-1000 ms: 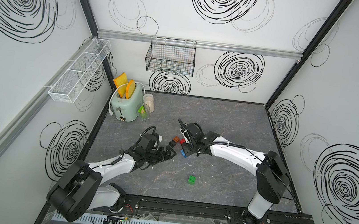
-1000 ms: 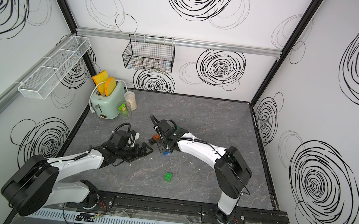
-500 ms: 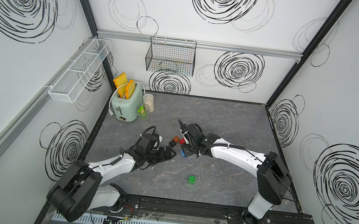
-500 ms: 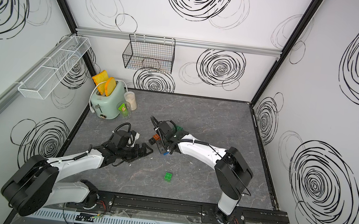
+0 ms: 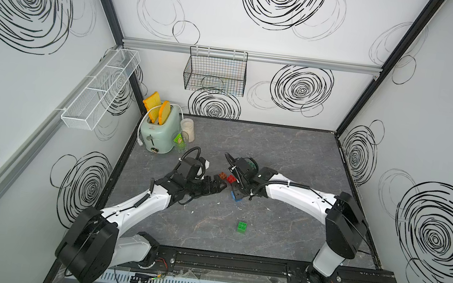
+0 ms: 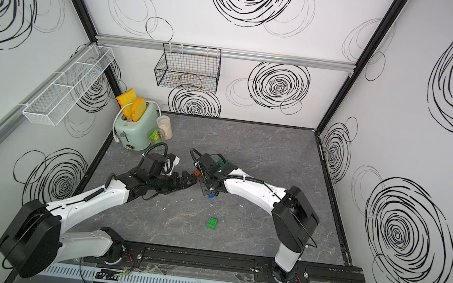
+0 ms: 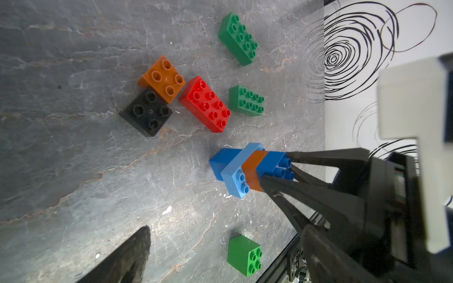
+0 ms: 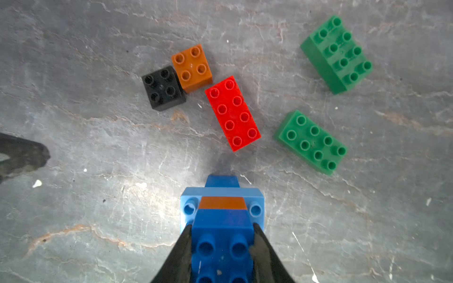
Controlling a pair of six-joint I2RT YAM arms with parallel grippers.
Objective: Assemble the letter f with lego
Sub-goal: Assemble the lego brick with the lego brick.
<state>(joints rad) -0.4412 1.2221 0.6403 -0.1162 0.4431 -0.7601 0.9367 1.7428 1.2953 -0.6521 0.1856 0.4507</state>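
Right gripper (image 8: pixel 221 229) is clamped on top of the blue-and-orange lego stack (image 7: pixel 235 169), holding it upright on the table (image 7: pixel 73 171), probably as the f's stem. Left gripper (image 5: pixel 215 187) is wide open and empty, waiting near the loose red brick (image 5: pixel 231 179).

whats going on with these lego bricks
The right gripper grips the top of a stack of blue, light blue and orange bricks. The left gripper hangs open nearby, holding nothing. A black brick, an orange brick, a red brick and three green bricks lie loose on the table.
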